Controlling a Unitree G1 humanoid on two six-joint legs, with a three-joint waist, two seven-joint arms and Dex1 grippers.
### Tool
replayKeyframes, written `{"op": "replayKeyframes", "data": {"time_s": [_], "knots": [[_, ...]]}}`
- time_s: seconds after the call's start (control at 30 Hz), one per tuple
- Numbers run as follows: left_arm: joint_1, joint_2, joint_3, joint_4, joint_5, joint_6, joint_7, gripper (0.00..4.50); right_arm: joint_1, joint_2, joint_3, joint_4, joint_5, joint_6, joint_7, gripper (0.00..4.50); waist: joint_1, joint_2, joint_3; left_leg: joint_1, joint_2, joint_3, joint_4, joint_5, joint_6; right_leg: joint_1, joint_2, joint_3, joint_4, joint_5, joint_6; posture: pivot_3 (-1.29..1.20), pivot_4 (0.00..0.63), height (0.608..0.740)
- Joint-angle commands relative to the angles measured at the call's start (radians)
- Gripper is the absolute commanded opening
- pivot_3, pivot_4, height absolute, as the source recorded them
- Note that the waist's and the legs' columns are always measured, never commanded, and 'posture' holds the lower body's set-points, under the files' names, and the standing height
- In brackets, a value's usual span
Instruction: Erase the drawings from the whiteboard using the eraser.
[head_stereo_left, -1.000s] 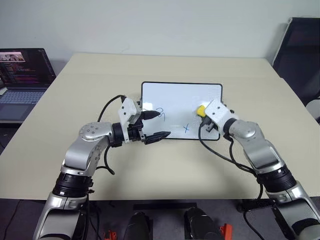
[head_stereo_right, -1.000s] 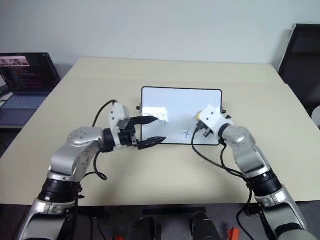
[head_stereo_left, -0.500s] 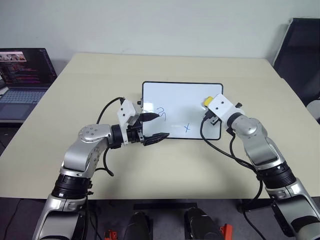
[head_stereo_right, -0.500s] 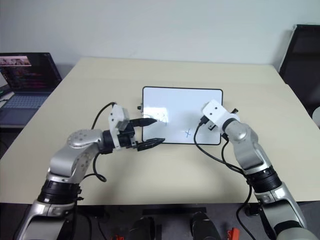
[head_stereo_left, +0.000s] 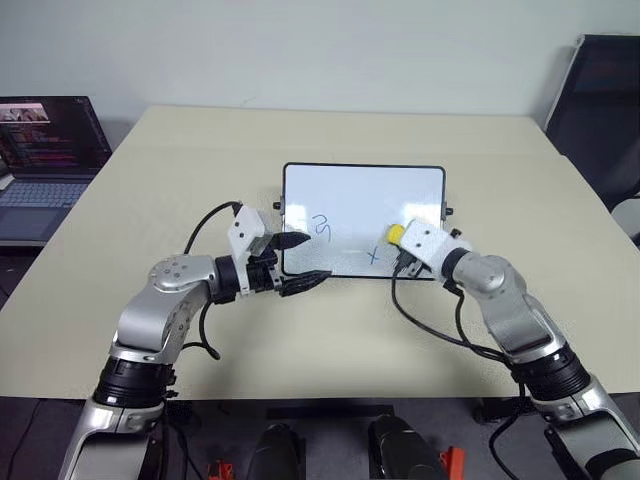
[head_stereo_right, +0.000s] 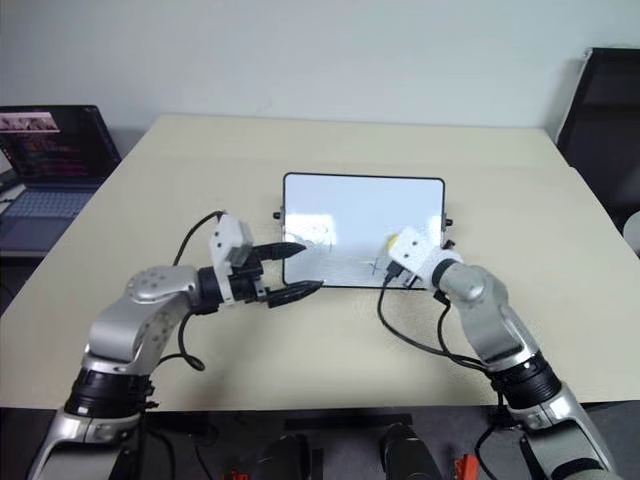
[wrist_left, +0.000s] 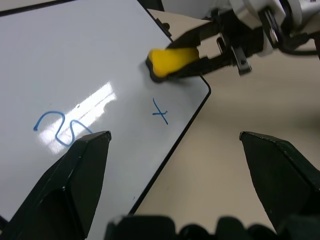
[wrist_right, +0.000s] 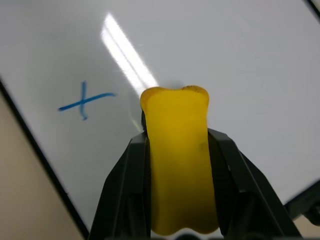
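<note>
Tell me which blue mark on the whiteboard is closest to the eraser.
The small x-shaped cross, beside the eraser; the curly scribble lies farther off, by the left gripper.

Beige table (head_stereo_left: 330, 330) w/ rounded corners, front of a pale wall (head_stereo_left: 320, 50). Laptop (head_stereo_left: 45, 160) open at far left, off the table, screen lit w/ code lines. Dark chair (head_stereo_left: 600, 110) at far right, beside table edge.

The laptop (head_stereo_left: 45, 160) is being cut off by the picture's left edge. The right gripper (head_stereo_left: 398, 243) is covering the whiteboard's (head_stereo_left: 360, 195) near right corner, and the eraser's (wrist_right: 179, 160) dark underside is showing in the left wrist view.
</note>
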Motion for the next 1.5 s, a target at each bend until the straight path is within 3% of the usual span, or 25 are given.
{"op": "replayKeyframes", "data": {"time_s": [0.03,0.17,0.37,0.5,0.73,1.03,1.23,1.5], "knots": [[0.034,0.03,0.065,-0.059,-0.037,0.004,0.0,4.5,0.05,0.048,-0.141,-0.148,0.151,0.044,0.029,1.17,0.001,0.0,0.0,0.0,0.0,0.0,-0.002,0.0,0.0,-0.001,0.0,0.0,0.0,0.0,0.0,0.0,0.15,0.74],[0.092,0.042,0.107,-0.081,-0.051,0.001,0.015,4.5,0.179,0.06,-0.199,-0.308,0.292,0.043,0.101,1.17,0.003,0.0,0.0,0.0,0.0,-0.001,-0.011,0.0,0.0,-0.003,0.001,-0.002,0.0,-0.003,0.002,0.0,0.15,0.74],[0.197,0.009,0.156,-0.154,-0.065,0.001,0.094,4.5,0.337,0.049,-0.228,-0.45,0.388,0.097,0.094,1.17,0.002,0.0,0.0,0.0,0.0,-0.001,-0.012,-0.002,-0.003,-0.003,0.0,-0.002,0.0,-0.007,0.0,0.0,0.15,0.74],[0.239,-0.032,0.178,-0.178,-0.045,-0.045,0.168,4.5,0.408,0.063,-0.244,-0.467,0.397,0.076,0.054,1.17,0.003,0.0,0.0,0.0,0.0,-0.001,-0.01,-0.002,-0.003,-0.002,0.0,-0.002,0.0,-0.007,-0.002,0.0,0.15,0.74],[0.248,-0.012,0.202,-0.169,-0.051,-0.06,0.173,4.5,0.455,0.059,-0.221,-0.453,0.389,0.041,0.029,1.17,0.002,-0.001,0.0,0.001,0.0,-0.001,-0.008,-0.002,-0.003,-0.002,0.0,-0.002,0.0,-0.006,-0.003,0.0,0.15,0.74],[0.289,0.029,0.138,-0.159,-0.013,-0.084,0.11,4.5,0.338,-0.044,-0.053,-0.362,0.179,-0.06,-0.005,1.17,0.001,-0.001,0.0,0.001,0.0,0.0,-0.01,-0.002,-0.003,-0.003,0.0,-0.002,-0.001,-0.006,-0.003,0.0,0.15,0.74],[0.268,0.044,0.115,-0.11,0.011,-0.127,0.065,4.5,0.274,-0.098,0.058,-0.321,0.1,-0.049,0.05,1.17,0.004,-0.001,0.0,0.001,0.0,0.0,-0.01,-0.002,-0.003,-0.003,-0.001,-0.002,-0.002,-0.006,-0.003,0.0,0.15,0.74],[0.223,0.032,0.074,-0.035,0.037,-0.187,0.019,4.5,0.103,-0.015,0.112,-0.153,-0.028,-0.113,-0.043,1.17,-0.001,-0.001,0.0,0.001,0.0,0.0,-0.01,-0.002,-0.003,-0.003,-0.001,-0.002,-0.001,-0.006,-0.003,0.0,0.15,0.74]]}}
